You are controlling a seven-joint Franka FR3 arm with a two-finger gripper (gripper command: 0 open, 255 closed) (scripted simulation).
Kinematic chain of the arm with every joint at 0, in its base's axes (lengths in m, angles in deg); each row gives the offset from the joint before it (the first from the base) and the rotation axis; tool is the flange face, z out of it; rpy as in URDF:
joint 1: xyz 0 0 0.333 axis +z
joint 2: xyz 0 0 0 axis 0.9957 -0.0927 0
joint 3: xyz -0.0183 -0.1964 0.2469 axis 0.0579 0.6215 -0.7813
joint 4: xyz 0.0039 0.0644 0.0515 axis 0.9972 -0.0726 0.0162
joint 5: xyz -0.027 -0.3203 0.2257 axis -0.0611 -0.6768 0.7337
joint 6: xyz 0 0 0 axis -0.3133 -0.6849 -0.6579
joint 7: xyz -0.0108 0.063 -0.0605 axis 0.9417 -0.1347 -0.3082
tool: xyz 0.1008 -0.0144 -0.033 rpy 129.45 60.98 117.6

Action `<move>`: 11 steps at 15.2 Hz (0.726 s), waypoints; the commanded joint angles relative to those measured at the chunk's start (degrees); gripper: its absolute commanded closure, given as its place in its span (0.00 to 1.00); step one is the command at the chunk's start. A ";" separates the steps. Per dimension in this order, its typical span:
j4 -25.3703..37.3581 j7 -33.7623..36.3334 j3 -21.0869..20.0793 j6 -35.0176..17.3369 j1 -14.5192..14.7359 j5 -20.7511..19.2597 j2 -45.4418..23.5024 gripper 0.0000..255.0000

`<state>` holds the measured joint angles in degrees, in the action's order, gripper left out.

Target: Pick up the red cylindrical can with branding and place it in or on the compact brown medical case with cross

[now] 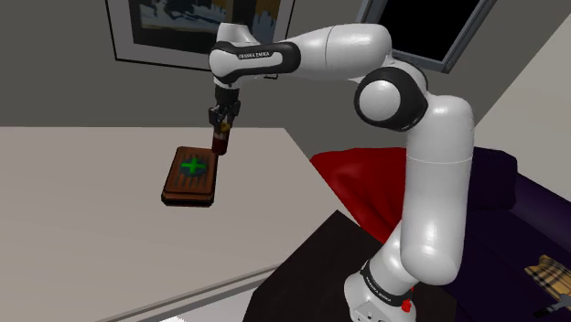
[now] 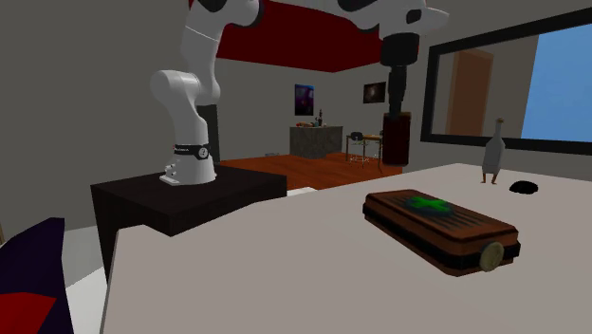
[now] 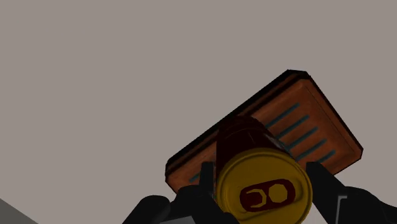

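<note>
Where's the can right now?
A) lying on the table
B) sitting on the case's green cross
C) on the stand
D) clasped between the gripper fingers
D: in the wrist view both black fingers press the can from either side, the case beyond it.

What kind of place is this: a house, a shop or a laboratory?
Probably a living room in a house: a framed picture hangs on the wall, a red seat stands beside the table, and a wooden floor shows beyond.

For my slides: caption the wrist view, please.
Gripper clasps the dark red can, yellow top facing the camera, brown case beyond it on grey table.
</note>
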<state>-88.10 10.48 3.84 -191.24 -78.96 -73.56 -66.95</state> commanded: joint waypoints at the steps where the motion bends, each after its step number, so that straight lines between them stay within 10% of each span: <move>1: 7.26 1.45 -0.39 3.15 0.96 -0.06 -4.11 1.00; 5: 28.39 3.76 -0.92 12.25 2.53 -0.13 -16.15 1.00; 6: 45.56 4.66 -1.12 19.88 3.08 -0.14 -25.70 1.00; 11: 37.97 4.66 -1.09 14.37 3.17 -0.14 -23.61 1.00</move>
<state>-48.47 15.18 2.75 -175.67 -75.76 -73.70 -91.09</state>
